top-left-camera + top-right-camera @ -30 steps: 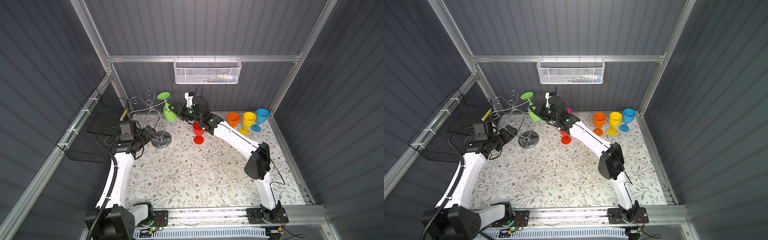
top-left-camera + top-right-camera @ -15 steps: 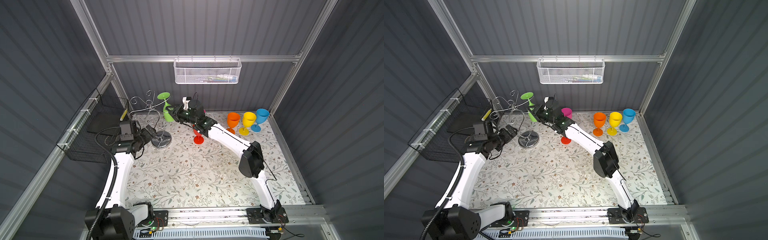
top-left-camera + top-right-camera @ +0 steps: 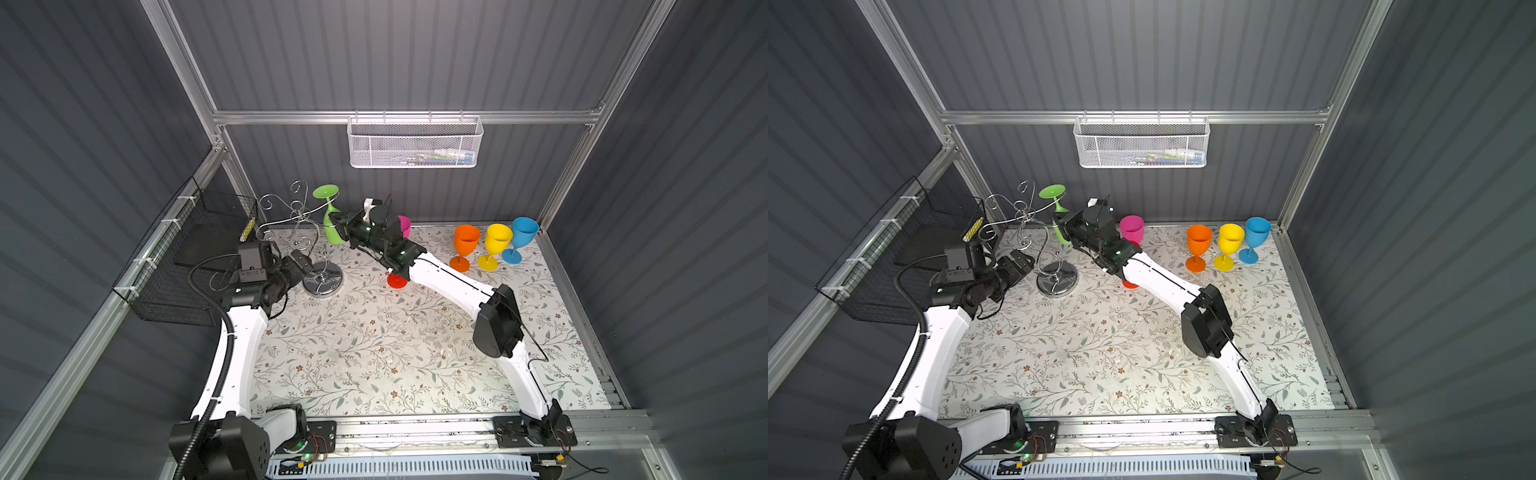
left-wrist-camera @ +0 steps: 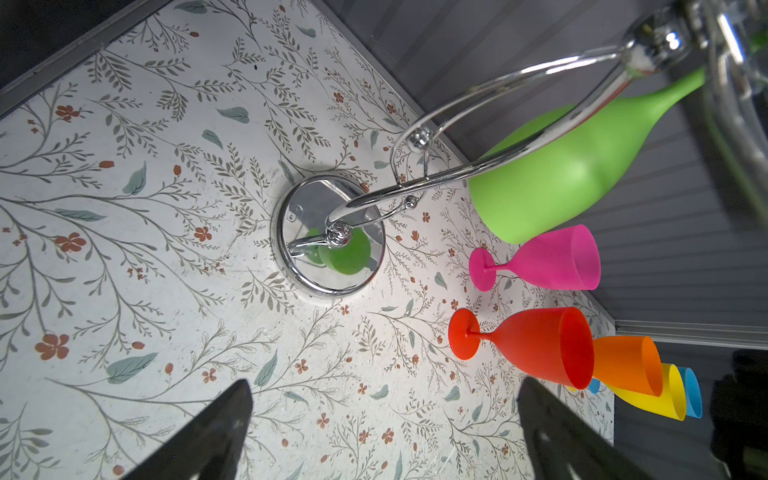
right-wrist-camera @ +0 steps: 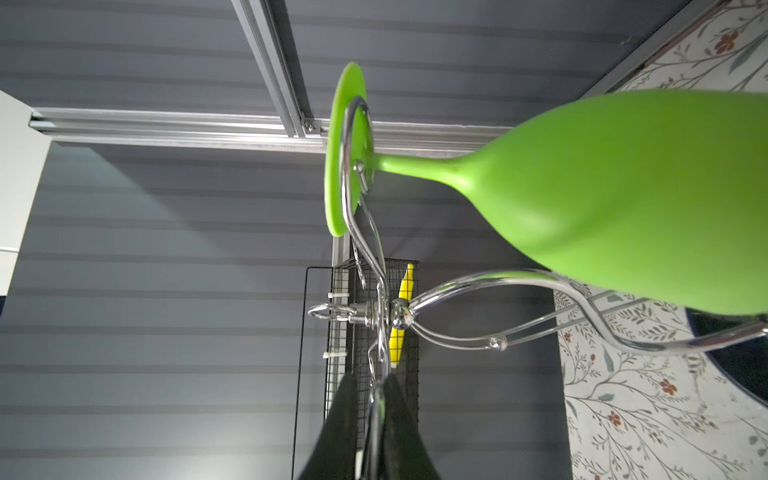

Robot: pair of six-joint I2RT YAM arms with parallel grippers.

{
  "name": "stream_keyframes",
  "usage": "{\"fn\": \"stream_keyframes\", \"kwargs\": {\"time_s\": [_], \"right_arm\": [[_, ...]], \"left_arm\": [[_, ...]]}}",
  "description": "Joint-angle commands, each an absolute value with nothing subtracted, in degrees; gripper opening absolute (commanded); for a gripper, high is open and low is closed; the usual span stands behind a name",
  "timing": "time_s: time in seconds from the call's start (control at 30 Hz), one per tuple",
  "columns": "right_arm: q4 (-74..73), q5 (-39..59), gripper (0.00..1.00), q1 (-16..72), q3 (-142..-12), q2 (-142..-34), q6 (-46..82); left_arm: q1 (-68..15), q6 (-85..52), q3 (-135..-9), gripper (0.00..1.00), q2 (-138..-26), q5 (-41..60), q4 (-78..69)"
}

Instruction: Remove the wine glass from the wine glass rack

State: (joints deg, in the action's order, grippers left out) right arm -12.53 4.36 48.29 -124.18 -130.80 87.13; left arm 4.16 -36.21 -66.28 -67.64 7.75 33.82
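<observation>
The right tool (image 5: 371, 386) grips a rack (image 3: 328, 276) wire beside the hanging green glass (image 3: 332, 235), left of centre in both top views; the left tool (image 4: 384, 386) gapes open, with a pink glass (image 4: 557, 257) and a red glass (image 4: 536, 345) nearby.

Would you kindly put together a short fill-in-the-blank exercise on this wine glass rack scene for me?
1. The wine glass hanging upside down on the wine glass rack is ___.
2. The left gripper, near the rack's base, is ___.
3. The right gripper is shut on a chrome wire of the ___.
4. The yellow glass stands between the orange glass and the ___ one.
Missing words: green; open; rack; blue.
</observation>
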Motion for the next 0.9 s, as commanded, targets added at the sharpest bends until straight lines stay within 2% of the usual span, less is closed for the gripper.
{"fn": "stream_keyframes", "kwargs": {"time_s": [0.0,0.4,0.87], "right_arm": [[-17.12,-1.06,0.02,49.46,-120.9,-127.66,85.66],[-24.01,-15.89,0.01,53.28,-107.95,-119.15,84.7],[-21.64,-28.89,0.02,58.0,-112.38,-119.66,85.21]], "left_arm": [[4.83,-35.66,-69.61,1.0,-68.75,7.74,33.76],[5.36,-35.95,-71.28,0.99,-69.87,8.59,33.99],[5.62,-35.69,-71.25,1.0,-69.99,9.37,34.37]]}}
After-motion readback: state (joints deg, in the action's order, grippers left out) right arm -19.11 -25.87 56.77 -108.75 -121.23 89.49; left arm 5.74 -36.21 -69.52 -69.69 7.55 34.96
